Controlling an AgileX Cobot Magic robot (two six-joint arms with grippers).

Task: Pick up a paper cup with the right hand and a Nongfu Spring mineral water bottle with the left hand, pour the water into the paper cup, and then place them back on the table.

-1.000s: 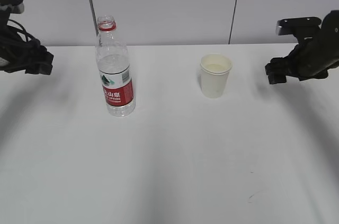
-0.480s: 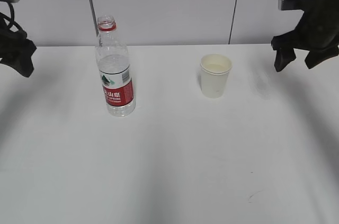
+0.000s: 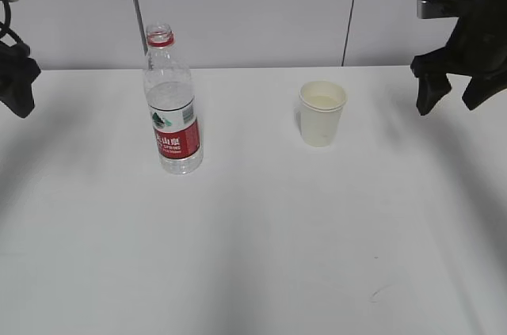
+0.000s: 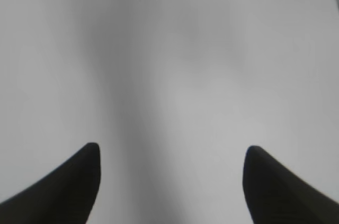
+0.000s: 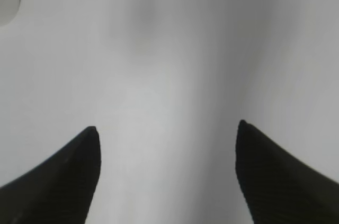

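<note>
Both arms have swung up and back over the last second: your right hand [image 3: 449, 97] went from a low sideways crouch to pointing fingers-down off at the right edge, and your left hand [image 3: 17, 91] lifted toward the far left edge.

Both claws are spread wide with nothing between the fingers; the left wrist view only shows bare white table [image 3: 261, 248] past the tips, and the right one also catches the edge of the cup in its top-left corner.

The paper cup [image 3: 322, 113] is standing upright right of centre, and the Nongfu Spring mineral water bottle [image 3: 171, 102] is upright left of centre with its cap off, well apart from the cup. Looks to me like there's already liquid in the cup and the bottle's partly drained, so I'd guess you're at the tail end, just backing off after setting them down.

So honestly, just clear out clean. Keep both claws open and high, pull straight outward away from each item, and don't sweep inward, since that uncapped bottle would tip easily.
</note>
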